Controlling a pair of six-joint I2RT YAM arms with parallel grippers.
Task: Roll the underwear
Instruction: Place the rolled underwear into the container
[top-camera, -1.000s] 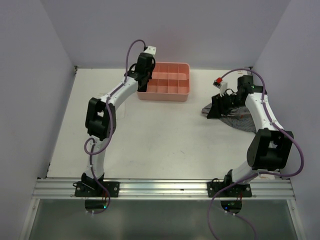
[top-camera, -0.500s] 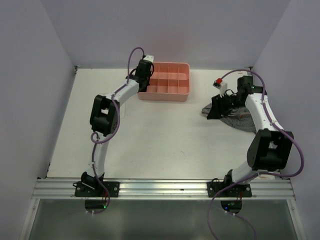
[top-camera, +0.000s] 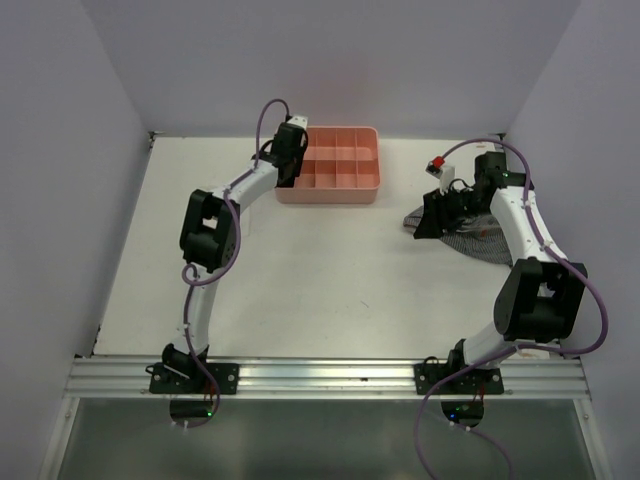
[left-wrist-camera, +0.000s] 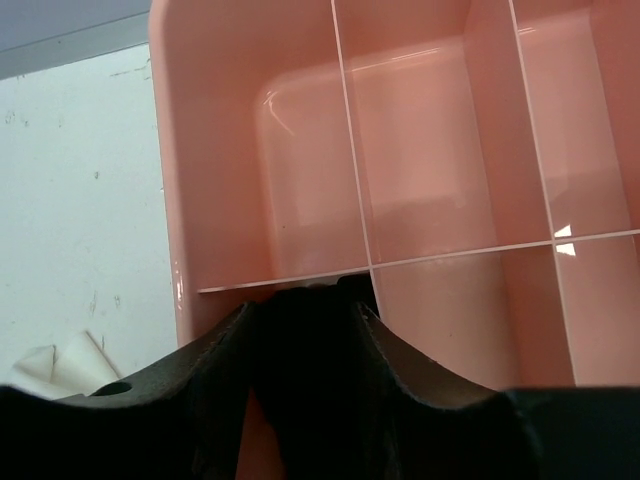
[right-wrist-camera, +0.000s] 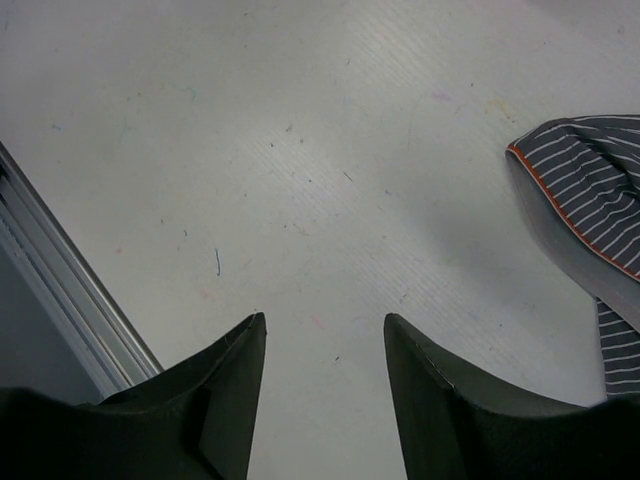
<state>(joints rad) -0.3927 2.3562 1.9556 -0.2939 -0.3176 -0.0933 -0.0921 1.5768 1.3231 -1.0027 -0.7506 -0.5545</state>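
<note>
**Left gripper** (left-wrist-camera: 303, 310): it is hanging low over a compartment at the left end of the pink tray (left-wrist-camera: 210, 160), with its fingers pointing down into it. A wad of black fabric, the underwear (left-wrist-camera: 305, 375), is filling the gap between the two fingers and touching both. Whether the fingers are pinching it or only flanking it cannot be told from this angle.

The wad is sitting inside the tray wall and butting against a cross divider. Judging by that, the bundle is being lodged in the compartment so that the walls are keeping the roll from springing open. Only a dark lump is showing, so the tightness of the roll cannot be judged.

Outside the tray, a scrap of white cloth (left-wrist-camera: 55, 365) is lying on the counter (left-wrist-camera: 70, 200).

**Right gripper** (right-wrist-camera: 325, 325): its fingers are standing apart with nothing between them. It is hanging over the counter, well apart from the tray. A grey striped cloth (right-wrist-camera: 585, 190) is lying just beside it, not touching it. The arm is probably waiting there to be out of the left arm's way.
</note>
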